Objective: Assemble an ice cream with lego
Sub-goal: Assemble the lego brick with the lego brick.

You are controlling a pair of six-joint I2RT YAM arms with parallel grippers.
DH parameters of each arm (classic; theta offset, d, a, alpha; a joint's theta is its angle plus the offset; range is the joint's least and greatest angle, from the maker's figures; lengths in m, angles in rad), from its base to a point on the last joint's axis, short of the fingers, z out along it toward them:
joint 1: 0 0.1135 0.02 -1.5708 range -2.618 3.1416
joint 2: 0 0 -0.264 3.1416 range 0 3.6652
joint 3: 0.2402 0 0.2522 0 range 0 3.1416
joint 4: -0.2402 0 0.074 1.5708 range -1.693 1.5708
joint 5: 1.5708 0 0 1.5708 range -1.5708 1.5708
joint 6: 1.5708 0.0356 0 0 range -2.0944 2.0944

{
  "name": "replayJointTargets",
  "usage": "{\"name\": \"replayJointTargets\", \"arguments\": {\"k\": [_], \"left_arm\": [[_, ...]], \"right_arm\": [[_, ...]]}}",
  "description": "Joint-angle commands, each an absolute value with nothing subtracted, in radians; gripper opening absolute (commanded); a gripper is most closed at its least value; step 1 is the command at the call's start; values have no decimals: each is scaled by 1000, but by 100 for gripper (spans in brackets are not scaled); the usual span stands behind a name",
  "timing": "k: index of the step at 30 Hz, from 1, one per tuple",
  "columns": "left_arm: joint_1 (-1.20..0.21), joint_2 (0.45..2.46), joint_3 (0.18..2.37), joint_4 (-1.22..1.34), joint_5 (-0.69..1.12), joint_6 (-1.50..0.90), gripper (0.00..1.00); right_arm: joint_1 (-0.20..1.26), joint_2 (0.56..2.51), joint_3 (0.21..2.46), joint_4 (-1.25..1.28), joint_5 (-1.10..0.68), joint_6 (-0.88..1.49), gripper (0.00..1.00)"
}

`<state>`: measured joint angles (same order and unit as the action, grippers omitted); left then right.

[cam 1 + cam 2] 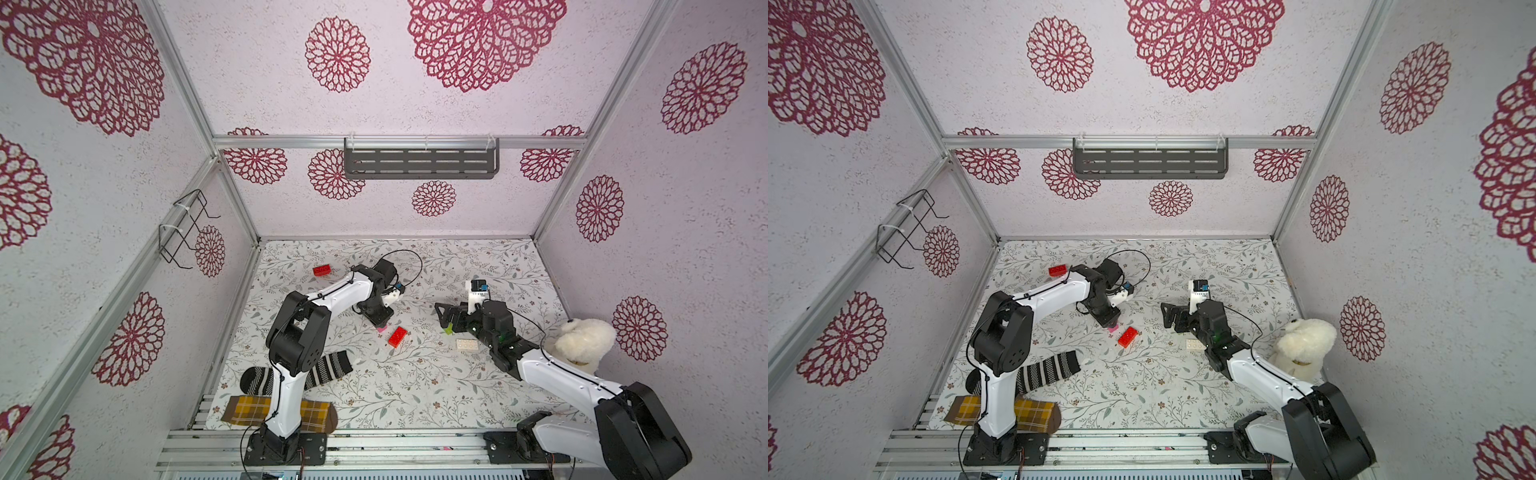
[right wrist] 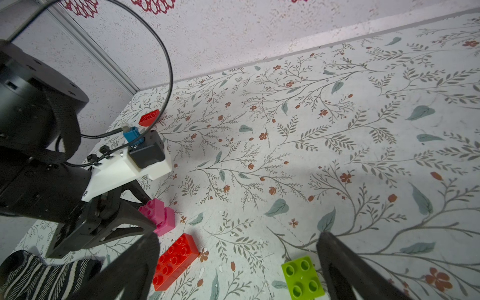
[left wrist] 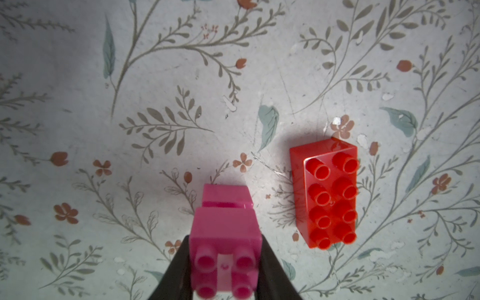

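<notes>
Left gripper [image 3: 224,249] clamped the upper pink brick [image 3: 224,228], which appeared askew on the lower pink brick [image 3: 226,194]; squaring before pressing straight down was advisable. Right gripper [image 2: 239,237] stood wide apart, empty

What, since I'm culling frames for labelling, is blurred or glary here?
Left wrist view: held pink brick blurred near the lens, red brick sharp with a sheen. Right wrist view: own jaws blurred, green brick crisp.
</notes>
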<state>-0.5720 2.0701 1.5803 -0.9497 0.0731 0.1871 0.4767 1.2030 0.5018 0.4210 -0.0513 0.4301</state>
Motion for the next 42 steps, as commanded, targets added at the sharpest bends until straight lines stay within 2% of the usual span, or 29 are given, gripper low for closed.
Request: {"name": "replayJointTargets", "arguments": {"k": [1,12,31,42], "left_arm": [[-590,2033,1603,-978,77,192,0],[-595,2082,1625,-1014,16,169,0],[-593,2140,1649,-1036,39,143,0],[-585,2091,1628,-1024,-3,146,0]], "right_arm": [[477,1201,528,436,-61,440,99],[476,1206,532,433,-67,439,99],[477,1213,537,431,-74,439,99],[478,1214,537,431,-75,437,99]]}}
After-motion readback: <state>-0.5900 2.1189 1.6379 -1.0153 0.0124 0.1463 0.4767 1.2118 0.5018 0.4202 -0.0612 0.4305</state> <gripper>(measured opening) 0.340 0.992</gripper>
